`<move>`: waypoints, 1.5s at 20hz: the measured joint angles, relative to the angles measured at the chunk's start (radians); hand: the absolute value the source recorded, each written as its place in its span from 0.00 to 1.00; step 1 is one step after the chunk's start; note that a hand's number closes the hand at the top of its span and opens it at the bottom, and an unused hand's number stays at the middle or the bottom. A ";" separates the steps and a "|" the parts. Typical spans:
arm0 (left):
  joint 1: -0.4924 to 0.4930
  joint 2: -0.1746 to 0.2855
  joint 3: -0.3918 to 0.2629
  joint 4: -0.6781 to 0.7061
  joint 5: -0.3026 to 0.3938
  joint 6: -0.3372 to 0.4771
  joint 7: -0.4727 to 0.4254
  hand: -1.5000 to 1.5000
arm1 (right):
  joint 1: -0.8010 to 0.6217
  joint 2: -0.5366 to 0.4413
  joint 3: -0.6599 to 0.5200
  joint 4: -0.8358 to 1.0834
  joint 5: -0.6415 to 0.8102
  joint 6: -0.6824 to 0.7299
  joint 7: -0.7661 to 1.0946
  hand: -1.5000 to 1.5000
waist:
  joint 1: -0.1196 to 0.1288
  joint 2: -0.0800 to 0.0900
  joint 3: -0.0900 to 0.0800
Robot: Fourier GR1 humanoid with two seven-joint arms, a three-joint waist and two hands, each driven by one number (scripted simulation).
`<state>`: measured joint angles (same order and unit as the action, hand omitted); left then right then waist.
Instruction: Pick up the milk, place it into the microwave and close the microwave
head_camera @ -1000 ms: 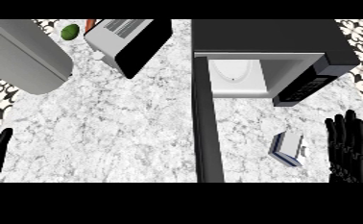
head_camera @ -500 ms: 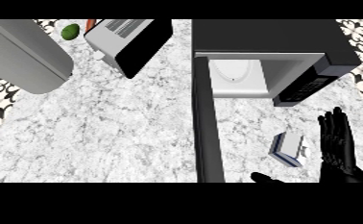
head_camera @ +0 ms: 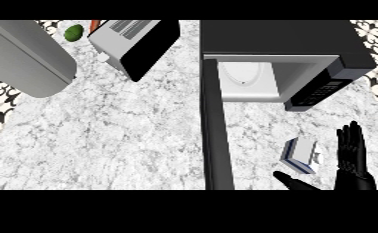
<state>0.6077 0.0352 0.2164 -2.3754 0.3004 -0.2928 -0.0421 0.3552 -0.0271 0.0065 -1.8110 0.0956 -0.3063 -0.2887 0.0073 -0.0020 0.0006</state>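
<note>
Since a second earlier, my right hand (head_camera: pixel 351 153) had slid in from the view's right edge toward the milk (head_camera: pixel 300 154), and its thumb had swung out wide. The left hand, which had shown at the far left edge, was gone from view. The right hand was wide open, fingers straight and pointing toward the microwave (head_camera: pixel 280 42), thumb spread, with nothing in it.

Taking the microwave as my mark, the milk stood on the counter (head_camera: pixel 140 137) in front of it, just ahead of the control panel (head_camera: pixel 319 91). It was right of the open door (head_camera: pixel 213 127), which stuck straight out from the microwave's left front corner toward me. The carton sat in the pocket of the hand, with the fingers just to its right and the thumb on its near-left side. I could not make out any contact. It looked upright, seen almost from above, its footprint skewed a little against the microwave's front.

I judged the grasp not yet made, and the right hand was the only one placed for it. The cavity (head_camera: pixel 247 77) lay beyond the carton and to its left, with bare counter between. The door walled that lane on the left, and the panel corner crowded it on the right.
</note>
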 measured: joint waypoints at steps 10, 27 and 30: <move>0.015 -0.013 0.060 0.012 0.031 -0.063 -0.019 0.00 | 0.008 -0.012 -0.110 0.246 -0.096 0.070 -0.221 0.00 | -0.002 0.000 0.000; 0.037 -0.014 0.097 0.018 0.064 -0.091 -0.025 0.00 | -0.242 -0.069 -0.249 0.793 -0.126 0.116 -0.523 0.00 | 0.003 0.001 0.000; 0.033 -0.013 0.099 0.021 0.073 -0.092 -0.020 0.00 | -0.303 -0.085 -0.275 0.916 -0.127 0.119 -0.586 0.00 | 0.004 0.002 0.001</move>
<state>0.6402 0.0219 0.3155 -2.3549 0.3738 -0.3844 -0.0616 0.0520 -0.1120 -0.2690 -0.8947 -0.0318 -0.1876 -0.8742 0.0114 -0.0002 0.0012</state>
